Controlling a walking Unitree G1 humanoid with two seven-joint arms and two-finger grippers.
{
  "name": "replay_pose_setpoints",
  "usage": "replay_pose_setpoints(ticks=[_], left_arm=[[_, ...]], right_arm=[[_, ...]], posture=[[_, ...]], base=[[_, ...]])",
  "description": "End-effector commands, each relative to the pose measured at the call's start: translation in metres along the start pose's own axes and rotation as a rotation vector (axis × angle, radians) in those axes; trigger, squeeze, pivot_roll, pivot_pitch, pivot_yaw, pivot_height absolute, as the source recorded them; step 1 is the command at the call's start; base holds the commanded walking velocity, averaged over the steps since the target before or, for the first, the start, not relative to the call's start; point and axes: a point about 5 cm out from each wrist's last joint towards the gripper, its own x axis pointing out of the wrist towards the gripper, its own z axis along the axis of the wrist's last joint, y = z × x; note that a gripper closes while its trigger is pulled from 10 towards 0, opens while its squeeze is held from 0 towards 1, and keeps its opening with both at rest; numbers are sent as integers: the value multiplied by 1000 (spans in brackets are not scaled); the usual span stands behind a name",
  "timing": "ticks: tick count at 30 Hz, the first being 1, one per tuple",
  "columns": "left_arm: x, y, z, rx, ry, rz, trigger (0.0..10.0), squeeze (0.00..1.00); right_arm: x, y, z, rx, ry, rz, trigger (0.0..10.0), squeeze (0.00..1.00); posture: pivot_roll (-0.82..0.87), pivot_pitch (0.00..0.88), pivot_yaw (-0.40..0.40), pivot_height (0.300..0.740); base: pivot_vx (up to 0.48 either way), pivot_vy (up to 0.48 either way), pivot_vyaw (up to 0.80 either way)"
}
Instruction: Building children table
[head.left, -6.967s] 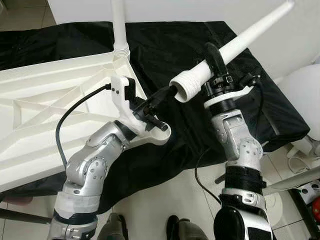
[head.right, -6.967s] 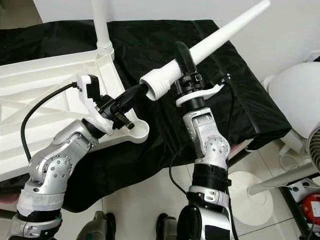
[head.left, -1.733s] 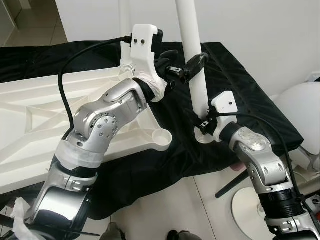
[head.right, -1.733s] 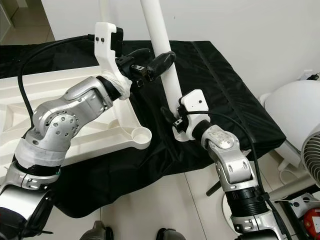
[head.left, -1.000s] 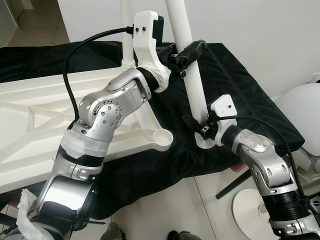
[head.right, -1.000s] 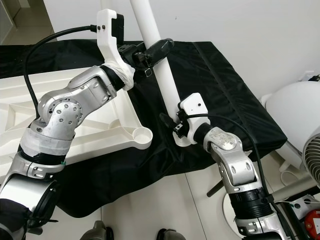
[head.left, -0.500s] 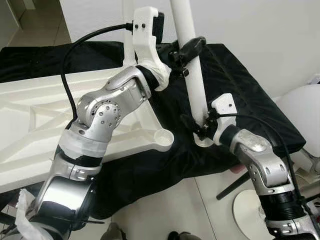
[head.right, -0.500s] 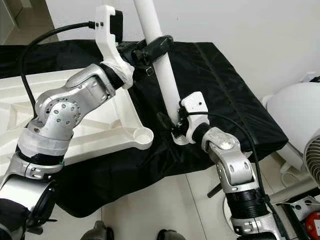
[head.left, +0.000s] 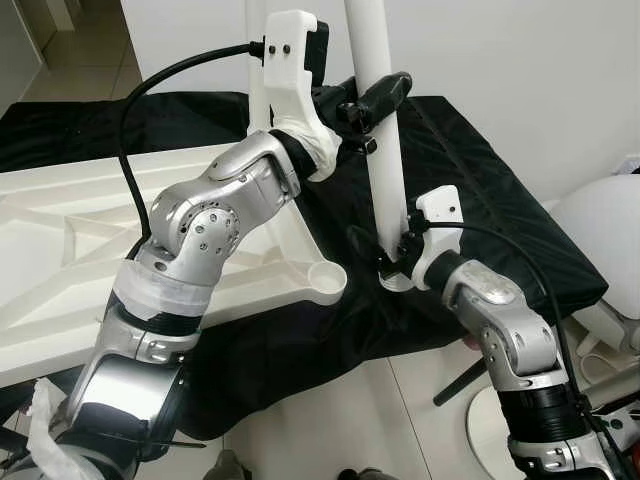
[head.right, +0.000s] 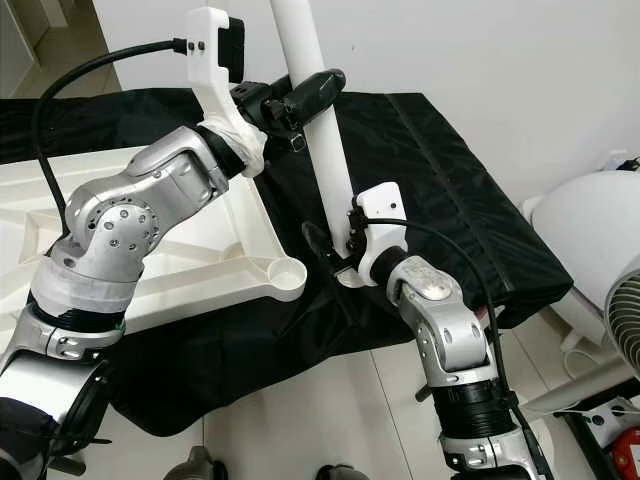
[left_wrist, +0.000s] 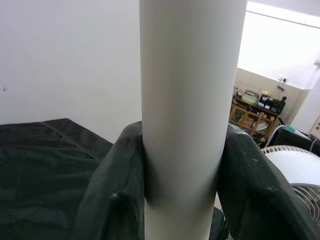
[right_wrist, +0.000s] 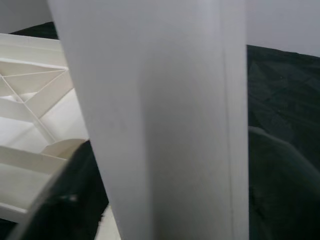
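**Table leg held upright by the left tool**

Table leg (head.left: 385, 150), a white round post, stands nearly upright over the black cloth (head.left: 470, 170), its wider threaded foot (head.left: 396, 281) low, just off the corner of the white tabletop (head.left: 60, 260).

Left tool (head.left: 378, 98) is clamped on the leg high up; the left wrist view shows its black fingers (left_wrist: 117, 200) pressed against both sides of the post. Right tool (head.right: 335, 252) is open around the same leg close to its foot, one finger (head.right: 315, 240) reaching round the side facing the tabletop, and the right wrist view shows dark fingers on either side of the post.

Beside the foot is the tabletop's round corner socket (head.left: 325, 277), open and apart from the leg. The tabletop lies underside up, ribs showing, on the cloth-covered worktop. At its far corner a second white leg (head.left: 258, 60) stands upright behind the left wrist camera housing (head.left: 293, 50). A white fan (head.right: 625, 310) sits at the robot's right on the tiled floor (head.left: 340, 420).
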Motion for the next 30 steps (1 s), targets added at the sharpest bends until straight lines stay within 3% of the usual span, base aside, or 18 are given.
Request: replay_pose_setpoints(ticks=[1, 2, 14, 15, 16, 19, 20, 27, 30], left_arm=[[-1, -33, 5, 3, -36, -406, 10000, 0], [-1, -35, 5, 8, -33, -411, 10000, 0], [-3, -46, 5, 21, -20, -460, 10000, 0], [-3, -47, 5, 7, -20, -463, 10000, 220], [-4, -48, 6, -14, -23, -472, 10000, 1000], [-5, -49, 7, -34, -27, -469, 10000, 1000], [-7, -48, 9, -56, -33, -468, 10000, 0], [-12, -37, 13, -111, -56, -420, 10000, 0], [-12, -23, 8, -107, -45, -340, 10000, 0]], right_arm=[[4, 6, 2, 24, 4, 22, 4353, 0], [5, 6, 1, 32, 9, 21, 0, 0], [4, 2, -2, 68, 33, -32, 314, 0], [5, 2, -2, 70, 32, -35, 2784, 0], [5, 2, 0, 79, 22, -43, 10000, 0], [6, 1, 2, 93, 7, -57, 10000, 0], [7, 0, 4, 105, -6, -71, 10000, 0], [10, -4, 11, 147, -58, -121, 10000, 0], [11, -9, 13, 164, -81, -167, 10000, 0]], posture=[[40, 43, -23, 740], [41, 44, -22, 740], [43, 54, -11, 740], [43, 54, -11, 740], [40, 58, -3, 740], [40, 62, -1, 740], [38, 66, 1, 740], [39, 74, 3, 740], [47, 87, 4, 740]], base=[[0, 0, 0], [0, 0, 0], [0, 0, 0], [0, 0, 0], [0, 0, 0], [0, 0, 0], [0, 0, 0], [0, 0, 0], [0, 0, 0]])
